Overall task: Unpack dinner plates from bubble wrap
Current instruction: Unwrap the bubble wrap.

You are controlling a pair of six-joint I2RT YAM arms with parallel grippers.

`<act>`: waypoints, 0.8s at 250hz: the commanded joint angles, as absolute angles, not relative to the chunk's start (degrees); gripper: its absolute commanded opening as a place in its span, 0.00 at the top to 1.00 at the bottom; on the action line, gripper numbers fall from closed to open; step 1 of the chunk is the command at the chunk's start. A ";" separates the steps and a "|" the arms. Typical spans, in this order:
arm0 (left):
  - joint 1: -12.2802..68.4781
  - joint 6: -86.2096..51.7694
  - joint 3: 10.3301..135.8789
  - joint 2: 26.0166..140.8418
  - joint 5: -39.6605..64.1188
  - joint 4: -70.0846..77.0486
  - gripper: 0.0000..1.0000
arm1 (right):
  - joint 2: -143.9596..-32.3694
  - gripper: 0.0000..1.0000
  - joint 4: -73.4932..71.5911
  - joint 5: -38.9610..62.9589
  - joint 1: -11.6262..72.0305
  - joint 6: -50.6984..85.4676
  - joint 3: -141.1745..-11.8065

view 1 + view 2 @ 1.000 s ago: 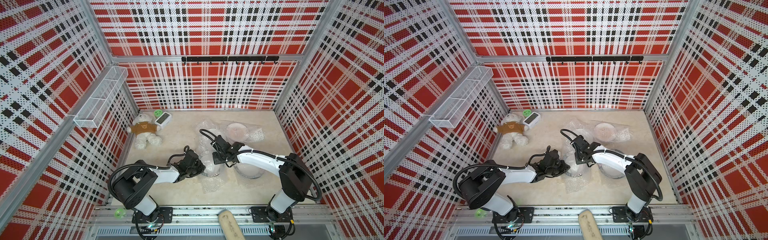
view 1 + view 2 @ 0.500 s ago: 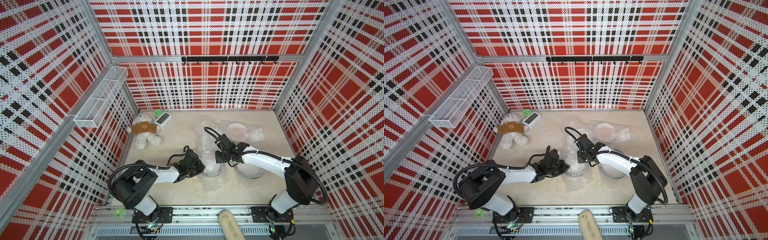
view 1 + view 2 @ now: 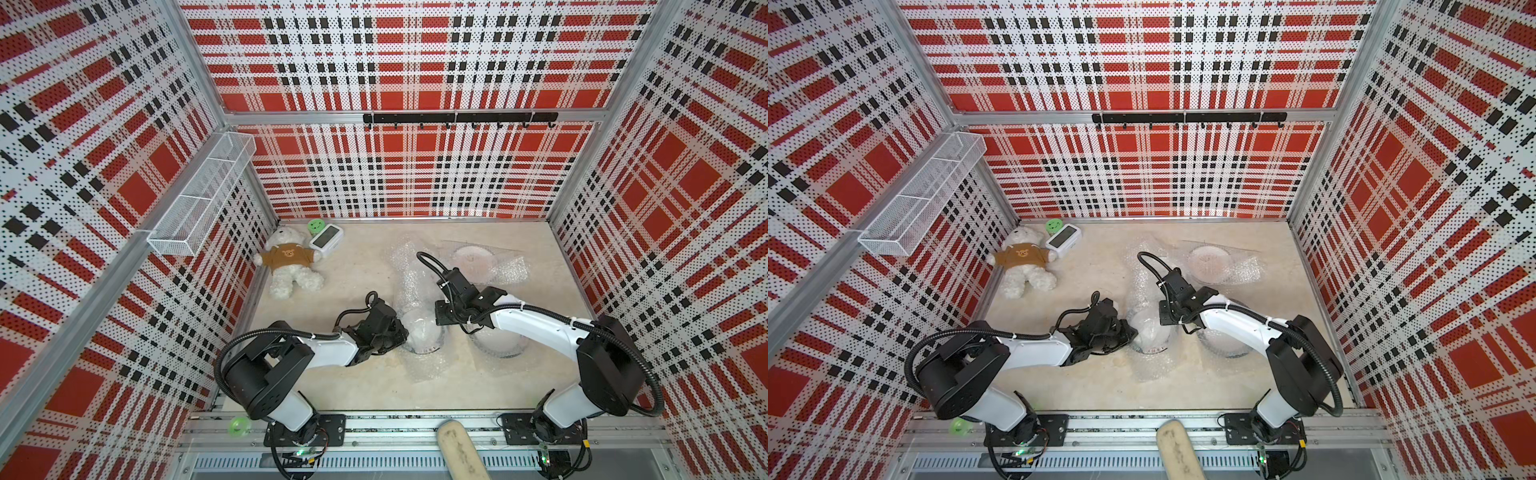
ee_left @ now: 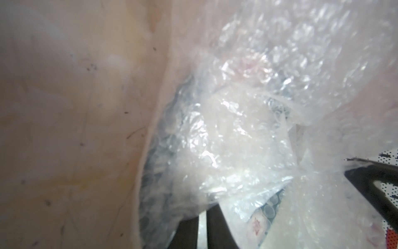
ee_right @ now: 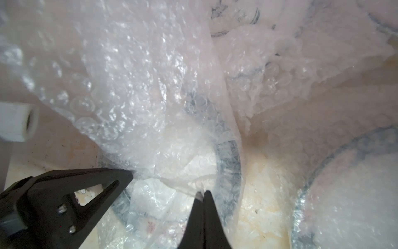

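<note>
Black fingers of the left gripper are sitting nearly together at the left edge of the middle plate, clamping the bubble wrap there; whether the rim itself is lying between them I cannot tell. That plate is resting flat on the table, toward the front and between the two arms, with film bunching over its centre and a long tail of sheet trailing toward the back wall. Just right of centre, the right gripper is pinching a small fold of the same film above the plate, its jaws pressing fully together.

That pinch is looking thin, so a pull is risking a slip or a tear, leaving the plate covered. If the left hold is catching only plastic, the two arms are merely tugging one sheet against each other. The plate is then liable to be dragging along, or tipping up on its rim and dropping back onto the hard surface. Further right and back, the far plate is lying amid a spread sheet, apart from the grip. The trailing tail is running close by and may be snagging that sheet if swept that way. Furthest right, the near-right plate is lying under the right forearm beneath its own wrap, just beside the middle one, so a sideways pull is risking rim knocking rim.
</note>
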State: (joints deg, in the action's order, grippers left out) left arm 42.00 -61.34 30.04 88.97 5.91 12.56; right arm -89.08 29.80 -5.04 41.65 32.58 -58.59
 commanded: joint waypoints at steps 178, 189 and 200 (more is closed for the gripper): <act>44.92 -53.74 34.59 87.65 11.55 7.63 0.83 | -83.88 0.89 12.83 4.23 38.98 28.09 -50.43; 45.08 -54.03 35.06 87.55 13.65 9.87 0.82 | -84.56 0.87 13.45 3.30 39.52 27.85 -51.01; 45.24 -54.33 35.50 87.53 15.67 11.89 0.81 | -85.30 0.82 14.94 1.79 40.27 27.38 -52.03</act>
